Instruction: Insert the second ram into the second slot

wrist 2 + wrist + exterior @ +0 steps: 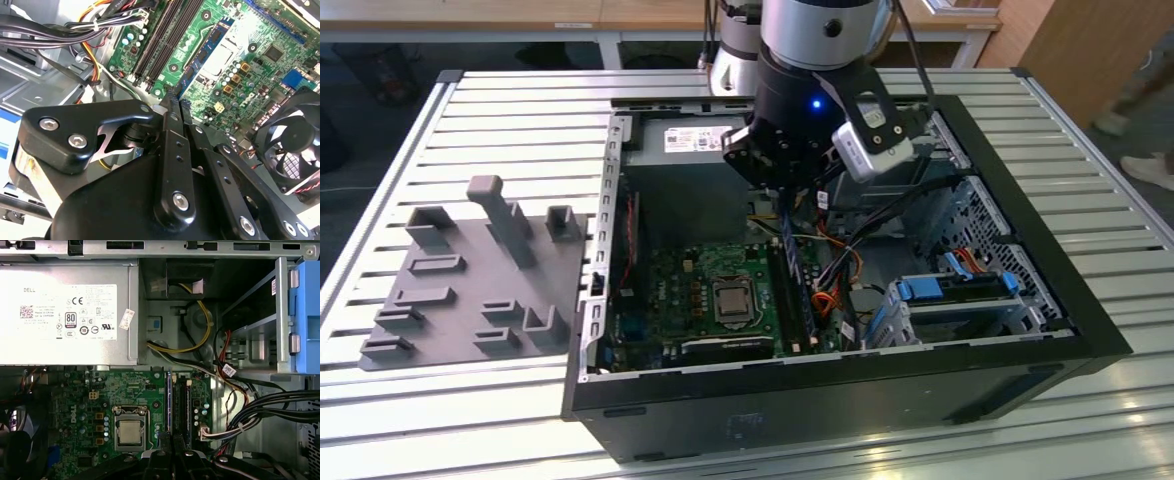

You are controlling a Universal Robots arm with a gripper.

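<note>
On my feed the slatted table (480, 110) carries the open case (854, 400), set toward its edge on the exterior view's right. A grey tray (454, 300) lies by the opposite edge. The arm (807, 60) hangs over the case's far half, near the power supply (65, 315). The board (90, 390) lies flat on the case floor. I see the claw (178, 102) above the board by the slots. Its fingers (169, 130) are drawn together to a hairline gap, with a blue ram held by its end between them. In both wrist views the blue ram (202, 55) hangs from the fingers above the board, not in a slot.
</note>
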